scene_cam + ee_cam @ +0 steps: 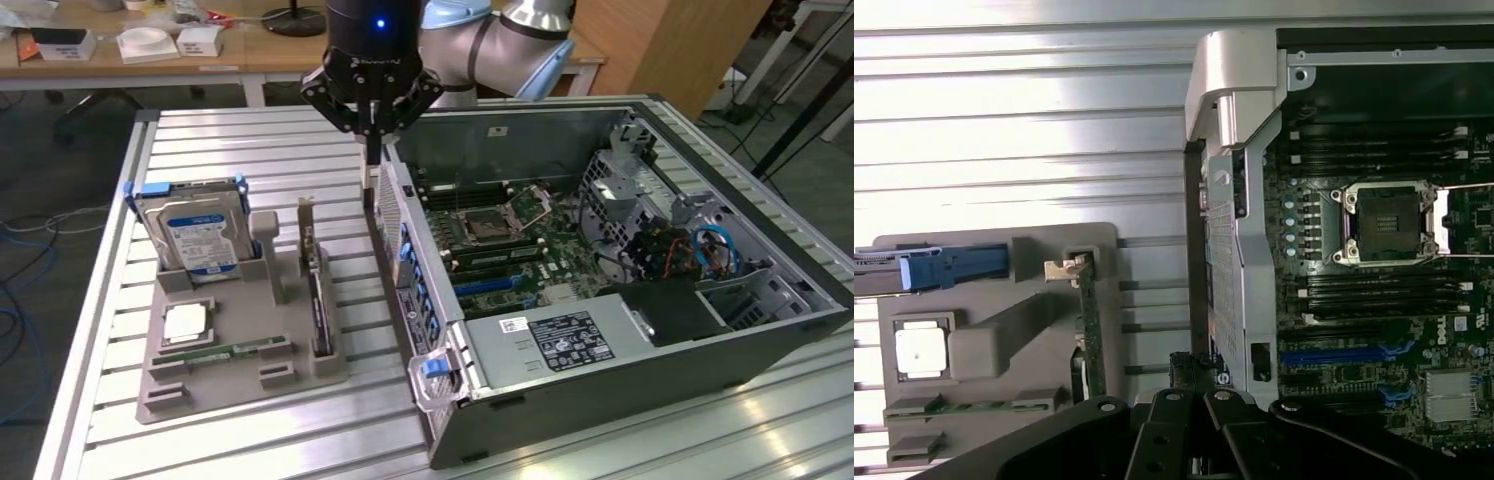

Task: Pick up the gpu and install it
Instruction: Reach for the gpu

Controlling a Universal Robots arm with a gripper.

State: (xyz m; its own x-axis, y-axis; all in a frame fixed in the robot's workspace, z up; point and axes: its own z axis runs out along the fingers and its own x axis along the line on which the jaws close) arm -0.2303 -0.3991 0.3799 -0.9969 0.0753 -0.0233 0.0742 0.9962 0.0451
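The gpu [318,300] stands on its long edge in a slot of the grey holder tray [220,395], with its silvery end bracket [306,218] at the far end. In the wrist view the gpu [1092,335] shows as a thin edge-on strip with its bracket [1066,268]. My gripper [370,172] hangs shut with nothing in it. It is over the gap between the tray and the rear wall of the open computer case [400,250], to the exterior view's right of the gpu and apart from it. The gripper [1189,378] looks down beside the case wall.
The tray also holds a hard drive [198,235] with blue rails, a processor chip [184,322] and a green memory stick [220,352]. The case lies open, showing the motherboard with blue card slots [491,285]. All of it sits on a slatted metal table [240,140].
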